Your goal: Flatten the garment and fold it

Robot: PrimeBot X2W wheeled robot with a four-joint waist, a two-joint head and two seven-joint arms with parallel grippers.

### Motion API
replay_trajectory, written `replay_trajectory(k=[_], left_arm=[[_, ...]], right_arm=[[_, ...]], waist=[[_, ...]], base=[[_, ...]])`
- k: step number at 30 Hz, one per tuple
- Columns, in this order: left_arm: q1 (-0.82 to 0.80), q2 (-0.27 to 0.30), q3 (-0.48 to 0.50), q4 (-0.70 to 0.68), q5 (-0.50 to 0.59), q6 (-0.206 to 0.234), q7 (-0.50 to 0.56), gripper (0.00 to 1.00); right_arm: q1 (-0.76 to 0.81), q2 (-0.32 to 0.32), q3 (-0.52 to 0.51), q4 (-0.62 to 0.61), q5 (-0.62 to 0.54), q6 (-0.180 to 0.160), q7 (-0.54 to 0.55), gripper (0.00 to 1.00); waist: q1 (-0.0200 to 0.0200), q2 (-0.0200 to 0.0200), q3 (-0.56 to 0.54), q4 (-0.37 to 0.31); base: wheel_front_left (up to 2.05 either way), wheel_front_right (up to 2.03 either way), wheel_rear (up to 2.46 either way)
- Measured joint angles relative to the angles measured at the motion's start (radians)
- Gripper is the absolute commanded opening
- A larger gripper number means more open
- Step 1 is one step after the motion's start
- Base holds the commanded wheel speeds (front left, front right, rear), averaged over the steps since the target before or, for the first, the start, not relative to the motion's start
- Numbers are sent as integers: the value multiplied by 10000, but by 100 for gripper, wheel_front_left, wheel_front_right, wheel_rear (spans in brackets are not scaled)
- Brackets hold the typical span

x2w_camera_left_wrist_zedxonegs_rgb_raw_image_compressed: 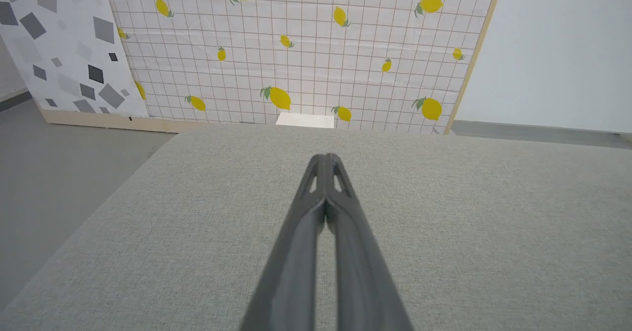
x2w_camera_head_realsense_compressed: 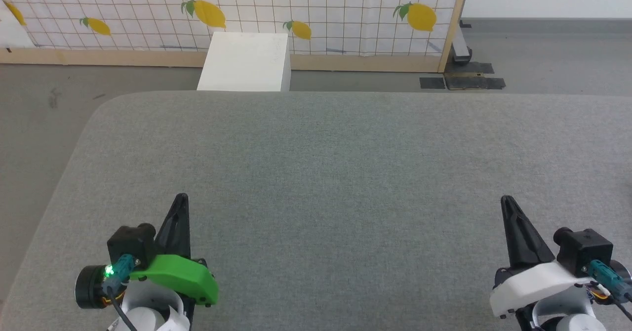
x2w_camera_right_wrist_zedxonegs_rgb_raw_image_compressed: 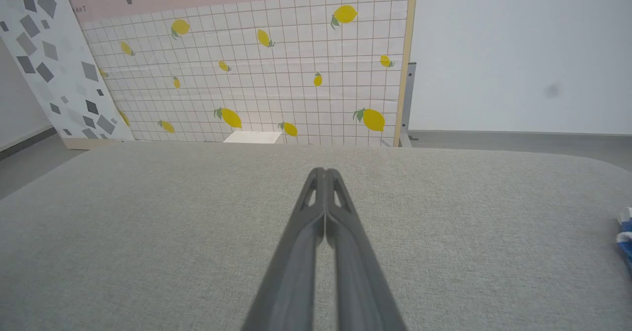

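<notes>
A sliver of the garment [x2w_camera_right_wrist_zedxonegs_rgb_raw_image_compressed: 626, 234], blue fabric with white bands, pokes in at the far right edge of the right wrist view, lying on the grey table; most of it is out of frame. My left gripper [x2w_camera_head_realsense_compressed: 181, 198] rests shut at the lower left of the head view, fingers pressed together over bare table, holding nothing. In its own wrist view the left gripper [x2w_camera_left_wrist_zedxonegs_rgb_raw_image_compressed: 325, 159] shows both tips touching. My right gripper [x2w_camera_head_realsense_compressed: 506, 201] sits shut at the lower right, well left of the garment. The right gripper [x2w_camera_right_wrist_zedxonegs_rgb_raw_image_compressed: 324, 173] is likewise closed on nothing.
The grey felt-covered table [x2w_camera_head_realsense_compressed: 335, 163] spreads wide between the arms, with a rounded far-left corner. Beyond its far edge stands a white box [x2w_camera_head_realsense_compressed: 245, 62] against a lemon-print grid panel [x2w_camera_head_realsense_compressed: 296, 10]. Grey floor lies to the left and behind.
</notes>
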Motion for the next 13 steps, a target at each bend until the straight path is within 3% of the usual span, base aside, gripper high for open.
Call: replay_trajectory(k=[13], left_arm=[[100,-299,318,-134,594,-173,207,0]], right_arm=[[-1,2,71,-90,-194,0,176,0]], waist=[[0,0,-1,-54]], base=[[0,0,0]])
